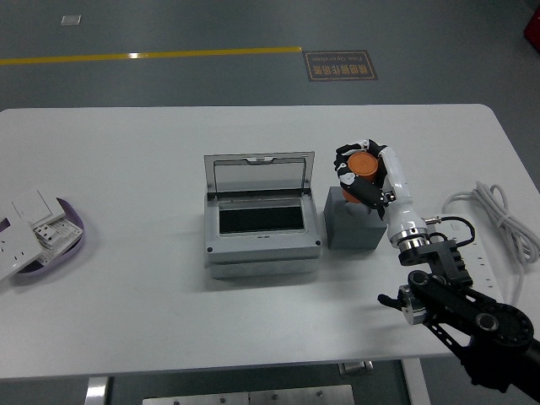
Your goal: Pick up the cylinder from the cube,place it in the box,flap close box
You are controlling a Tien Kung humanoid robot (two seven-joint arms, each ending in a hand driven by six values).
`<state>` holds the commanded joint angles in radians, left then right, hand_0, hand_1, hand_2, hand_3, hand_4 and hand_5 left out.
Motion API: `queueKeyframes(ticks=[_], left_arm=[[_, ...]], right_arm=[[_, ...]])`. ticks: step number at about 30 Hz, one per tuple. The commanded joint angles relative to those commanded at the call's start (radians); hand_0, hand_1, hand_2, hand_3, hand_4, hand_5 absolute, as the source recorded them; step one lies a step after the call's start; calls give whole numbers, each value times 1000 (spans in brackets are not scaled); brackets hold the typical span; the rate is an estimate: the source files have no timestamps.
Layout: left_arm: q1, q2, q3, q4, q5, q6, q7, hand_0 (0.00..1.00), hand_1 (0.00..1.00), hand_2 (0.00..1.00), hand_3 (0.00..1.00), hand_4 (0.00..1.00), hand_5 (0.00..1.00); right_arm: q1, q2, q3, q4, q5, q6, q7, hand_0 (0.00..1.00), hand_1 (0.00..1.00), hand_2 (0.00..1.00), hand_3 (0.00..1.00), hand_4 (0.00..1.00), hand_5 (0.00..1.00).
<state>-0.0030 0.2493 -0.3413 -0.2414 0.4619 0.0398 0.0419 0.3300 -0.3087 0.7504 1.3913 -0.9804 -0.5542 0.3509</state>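
An orange cylinder (364,164) is held just above the grey cube (353,219), which stands right of the box. My right hand (359,173) has its fingers curled around the cylinder; whether the cylinder still touches the cube's top is hidden by the fingers. The grey box (261,229) sits at the table's middle with its clear lid (260,175) raised upright at the back, showing a dark inside. My left arm does not show.
A white socket strip on a purple dish (38,236) lies at the left edge. A coiled white cable (498,215) lies at the right edge. The table's near edge runs along the bottom.
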Motion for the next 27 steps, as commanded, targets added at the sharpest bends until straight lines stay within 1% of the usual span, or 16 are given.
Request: queueKeyframes(ticks=[2, 5, 6, 9, 11, 12, 14, 17, 18, 19, 23, 24, 27], left_arm=[[0, 0, 1, 0, -1, 0, 0, 593, 627, 618, 635, 689, 217], [1, -1, 3, 0, -3, 0, 1, 593, 627, 618, 635, 689, 217], [1, -1, 4, 1, -3, 0, 1, 592, 627, 618, 635, 689, 216], [1, -1, 7, 1, -5, 0, 1, 592, 627, 618, 635, 689, 216], [1, -1, 8, 1, -7, 0, 1, 592, 627, 618, 635, 689, 216], [0, 0, 9, 1, -7, 0, 1, 593, 626, 619, 635, 688, 216], [-1, 0, 11, 1, -8, 0, 1, 593, 626, 619, 635, 688, 216], [-1, 1, 13, 1, -8, 0, 1, 593, 626, 619, 635, 688, 216], [-2, 1, 14, 1, -9, 0, 2, 592, 626, 619, 635, 688, 218], [-2, 1, 15, 1, -9, 0, 2, 592, 626, 619, 635, 688, 218], [-3, 2, 19, 1, -12, 0, 2, 592, 626, 619, 635, 688, 218], [-3, 2, 19, 1, -12, 0, 2, 592, 626, 619, 635, 688, 219], [-3, 2, 22, 1, -14, 0, 3, 592, 626, 619, 635, 688, 219]], right_arm=[[3, -2, -6, 23, -39, 5, -28, 312, 310, 265, 221, 2, 2], [18, -3, -25, 87, -152, 30, -115, 312, 310, 265, 221, 2, 2], [27, -3, -34, 107, -188, 44, -145, 185, 235, 230, 200, 2, 2], [62, 1, -62, 166, -300, 94, -245, 185, 235, 230, 200, 2, 2], [98, 8, -93, 195, -375, 132, -315, 185, 235, 230, 200, 2, 2], [115, 12, -108, 205, -417, 148, -352, 44, 162, 203, 185, 2, 2], [148, 24, -135, 218, -495, 173, -419, 44, 162, 203, 185, 2, 2], [192, 45, -173, 223, -609, 214, -515, 44, 162, 203, 185, 2, 2], [206, 52, -187, 220, -651, 231, -550, 12, 150, 203, 183, 2, 2], [215, 57, -196, 217, -684, 243, -577, 12, 150, 203, 183, 2, 2], [262, 79, -245, 180, -831, 297, -698, 12, 150, 203, 183, 2, 2], [268, 82, -252, 172, -859, 306, -722, 34, 178, 225, 211, 2, 2], [288, 90, -277, 144, -935, 323, -788, 34, 178, 225, 211, 2, 2]])
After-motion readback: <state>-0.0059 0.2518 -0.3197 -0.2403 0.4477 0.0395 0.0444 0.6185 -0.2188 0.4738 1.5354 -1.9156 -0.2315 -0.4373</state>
